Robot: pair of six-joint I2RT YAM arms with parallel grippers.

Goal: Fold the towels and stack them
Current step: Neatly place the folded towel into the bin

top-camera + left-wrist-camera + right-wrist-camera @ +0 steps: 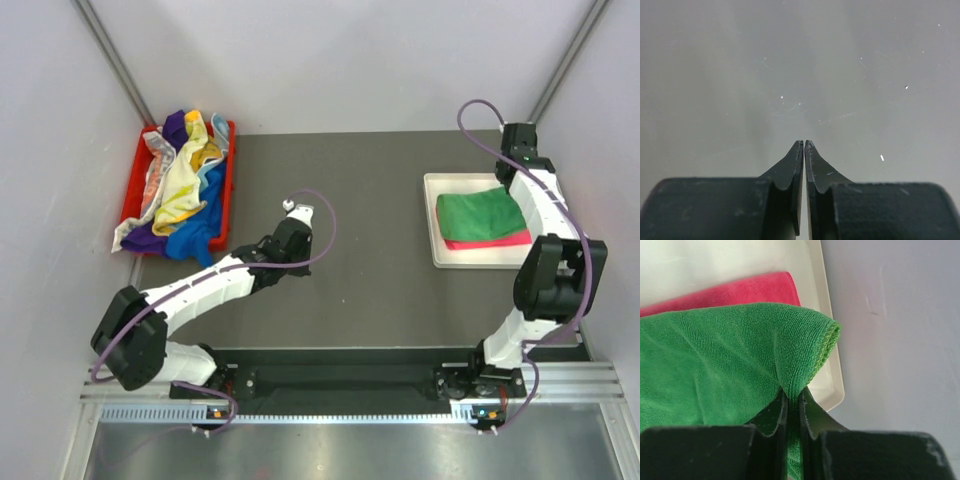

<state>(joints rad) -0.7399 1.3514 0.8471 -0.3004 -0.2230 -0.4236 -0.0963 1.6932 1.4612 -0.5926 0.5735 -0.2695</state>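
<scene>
The green towel (pixel 715 365) lies folded on top of a pink towel (pixel 730 292), and both are inside the white tray (pixel 832 370). The right gripper (pixel 792 395) pinches a raised fold of the green towel at its corner, close to the tray's rim. The cloth rises between the two fingers, and the rest of it spreads away from them across the tray. The pink towel shows past the green one's near edge.

The left gripper (pixel 804 145) has its fingers pressed together tip to tip. It hangs over the grey table (pixel 370 200), well to the left of the tray and apart from any cloth. Further left of the tray, a loose heap of towels (pixel 185 190) fills the red bin (pixel 228 190).
</scene>
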